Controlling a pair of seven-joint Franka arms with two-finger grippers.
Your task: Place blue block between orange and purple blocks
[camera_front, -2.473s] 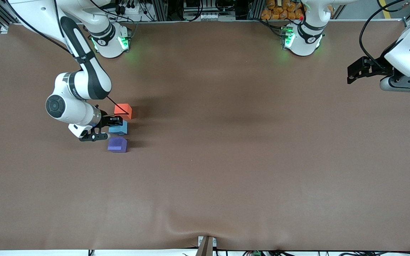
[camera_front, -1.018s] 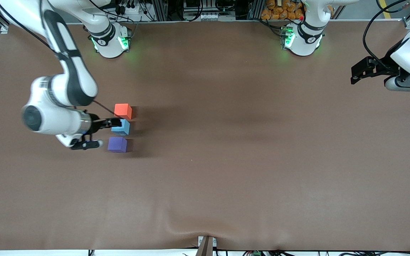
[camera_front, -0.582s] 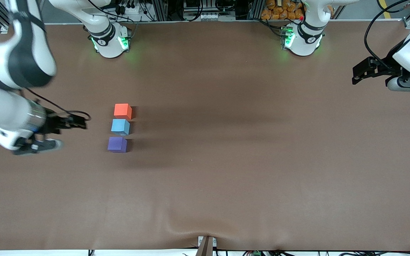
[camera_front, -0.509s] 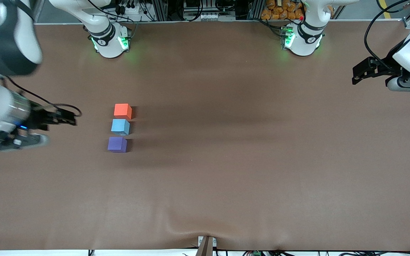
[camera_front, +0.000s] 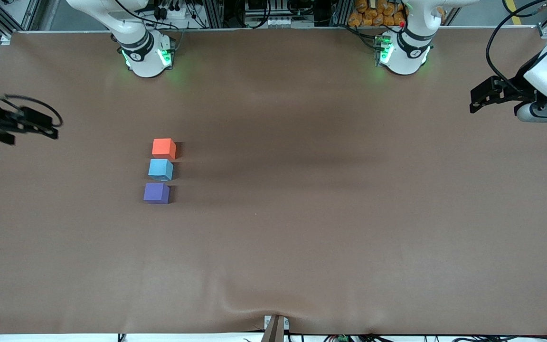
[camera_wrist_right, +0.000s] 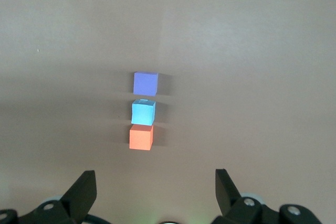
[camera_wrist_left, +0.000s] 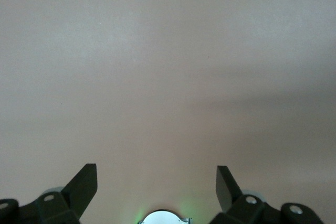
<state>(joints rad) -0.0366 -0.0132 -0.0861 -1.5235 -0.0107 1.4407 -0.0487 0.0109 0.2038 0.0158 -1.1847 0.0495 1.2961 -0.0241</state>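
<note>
Three small cubes stand in a close row on the brown table. The orange block (camera_front: 164,148) is farthest from the front camera, the blue block (camera_front: 160,169) sits in the middle, and the purple block (camera_front: 156,193) is nearest. The right wrist view shows the same row: purple (camera_wrist_right: 145,84), blue (camera_wrist_right: 143,112), orange (camera_wrist_right: 141,137). My right gripper (camera_front: 48,126) (camera_wrist_right: 155,182) hangs open and empty over the right arm's end of the table, well clear of the blocks. My left gripper (camera_front: 474,100) (camera_wrist_left: 156,177) waits open and empty over the left arm's end.
The brown table cover (camera_front: 302,213) bears nothing but the three cubes. Both arm bases (camera_front: 146,52) (camera_front: 402,50) stand along the edge farthest from the front camera. The left wrist view shows only bare cover (camera_wrist_left: 168,77).
My right gripper, open around the blue block a second ago, has pulled away toward the right arm's end of the table. The three blocks have stayed put. The left arm has hardly moved.
</note>
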